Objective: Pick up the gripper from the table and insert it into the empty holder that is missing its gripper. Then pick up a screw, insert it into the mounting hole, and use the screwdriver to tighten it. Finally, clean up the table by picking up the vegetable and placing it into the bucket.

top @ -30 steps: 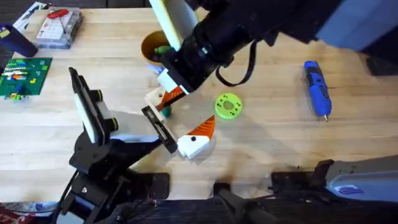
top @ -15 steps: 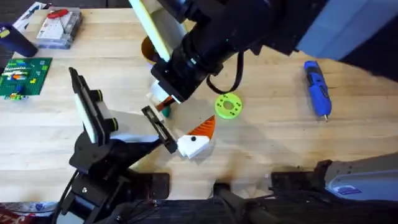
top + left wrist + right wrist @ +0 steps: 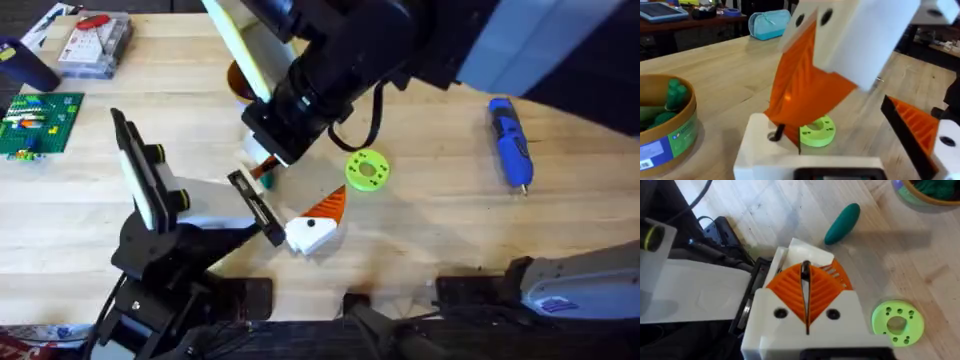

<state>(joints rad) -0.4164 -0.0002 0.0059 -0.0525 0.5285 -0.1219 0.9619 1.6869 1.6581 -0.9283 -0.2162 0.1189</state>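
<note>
the vegetable (image 3: pixel 842 223), a small dark green pod, lies near the middle of the bench, by the left claw's fingers, a clear gap nearer than the bucket (image 3: pixel 662 125), which already holds other green pieces. the right claw (image 3: pixel 805 300) is at the left claw's finger mount, fingers closed on a small dark screw, and the pod sits just past the fingertips, apart from them. the left claw (image 3: pixel 300 222) rests nearer the near edge, open, with the right claw putting the screw at its finger's mounting hole. the screwdriver (image 3: pixel 508 140) lies toward the right edge.
</note>
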